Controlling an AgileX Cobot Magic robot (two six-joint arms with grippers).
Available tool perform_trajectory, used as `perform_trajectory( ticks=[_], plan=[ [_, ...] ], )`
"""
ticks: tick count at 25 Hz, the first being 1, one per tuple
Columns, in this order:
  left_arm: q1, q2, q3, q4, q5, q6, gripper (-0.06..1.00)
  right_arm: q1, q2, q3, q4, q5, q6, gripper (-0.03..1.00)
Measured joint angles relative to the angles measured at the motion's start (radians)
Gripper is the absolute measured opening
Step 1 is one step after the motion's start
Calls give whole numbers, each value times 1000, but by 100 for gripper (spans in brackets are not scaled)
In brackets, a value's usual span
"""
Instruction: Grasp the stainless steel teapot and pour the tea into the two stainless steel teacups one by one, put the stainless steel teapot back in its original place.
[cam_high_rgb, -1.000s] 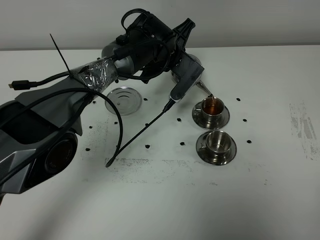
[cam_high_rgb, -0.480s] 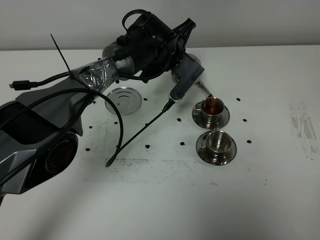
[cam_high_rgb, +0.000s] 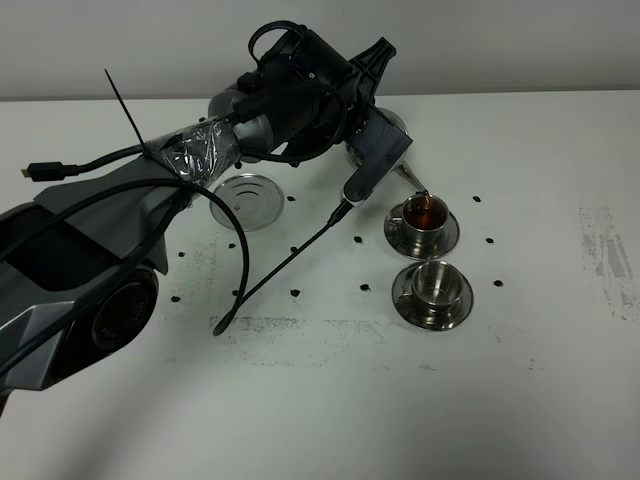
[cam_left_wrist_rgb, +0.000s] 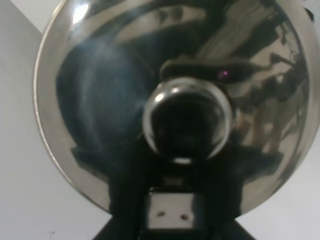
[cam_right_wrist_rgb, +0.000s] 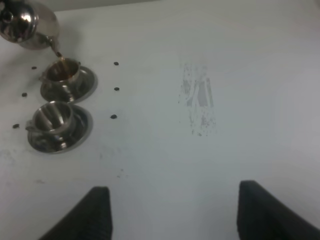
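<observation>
White tabletop (cam_high_rgb: 520, 380), sprinkled with small black dots (cam_high_rgb: 490, 241) and marked by a pale grey scuffed patch (cam_high_rgb: 605, 250). The stainless steel teapot (cam_left_wrist_rgb: 90, 100) is mirror-bright silver, and its domed lid shows dark, blurred reflections. The tea (cam_high_rgb: 425, 209) is clear reddish-brown in the farther teacup (cam_high_rgb: 425, 229). Both teacups and their saucers (cam_high_rgb: 420, 318) are shiny silver, and the nearer teacup (cam_high_rgb: 434, 285) is grey steel inside. A flat silver disc (cam_high_rgb: 245, 198) bears concentric rings. The left arm (cam_high_rgb: 70, 270) is black and dark grey, with a band of crinkled silver tape (cam_high_rgb: 200, 150) and a black cable (cam_high_rgb: 290, 255).
</observation>
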Motion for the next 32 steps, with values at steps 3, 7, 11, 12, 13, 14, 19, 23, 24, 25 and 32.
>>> perform_trajectory(
  ticks=[3, 7, 11, 12, 13, 14, 19, 23, 24, 25, 32],
  plan=[
    [0, 0, 0, 0, 0, 0, 19, 0, 0, 0, 0, 0, 0, 52],
    [-1, 0, 0, 0, 0, 0, 19, 0, 0, 0, 0, 0, 0, 52],
    [-1, 0, 0, 0, 3, 0, 19, 0, 0, 0, 0, 0, 0, 52],
    [-1, 0, 0, 0, 3, 0, 19, 0, 0, 0, 0, 0, 0, 52],
    [-1, 0, 0, 0, 3, 0, 19, 0, 0, 0, 0, 0, 0, 52],
    [-1, 0, 0, 0, 3, 0, 19, 0, 0, 0, 0, 0, 0, 52],
    [-1, 0, 0, 0, 3, 0, 19, 0, 0, 0, 0, 0, 0, 52],
    [-1, 0, 0, 0, 3, 0, 19, 0, 0, 0, 0, 0, 0, 52],
    [-1, 0, 0, 0, 3, 0, 19, 0, 0, 0, 0, 0, 0, 52],
    [-1, 0, 0, 0, 3, 0, 19, 0, 0, 0, 0, 0, 0, 52],
    [-1, 0, 0, 0, 3, 0, 19, 0, 0, 0, 0, 0, 0, 52]
  ],
)
